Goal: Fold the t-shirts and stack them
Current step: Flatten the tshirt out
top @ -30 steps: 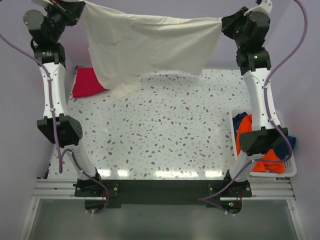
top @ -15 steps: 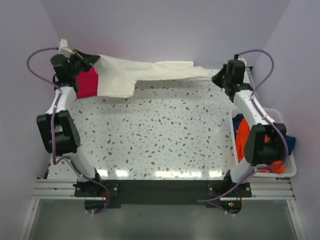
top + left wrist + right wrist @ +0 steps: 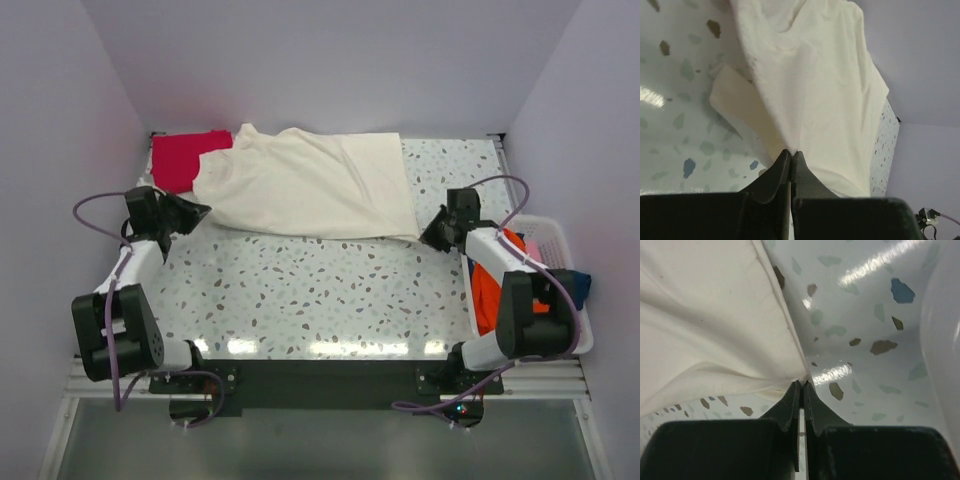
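1. Your left end effector (image 3: 196,212) is pinched shut on one edge of the cream t-shirt (image 3: 310,185).
2. Your right end effector (image 3: 432,232) is pinched shut on a corner of it.
3. The cream t-shirt lies spread on the table (image 3: 320,290), between the two end effectors and out past their tips.
4. The red t-shirt (image 3: 178,160) lies past the left end effector, touching the cream one.
5. The orange t-shirt (image 3: 488,278) sits in the basket (image 3: 562,238) beside the right end effector.
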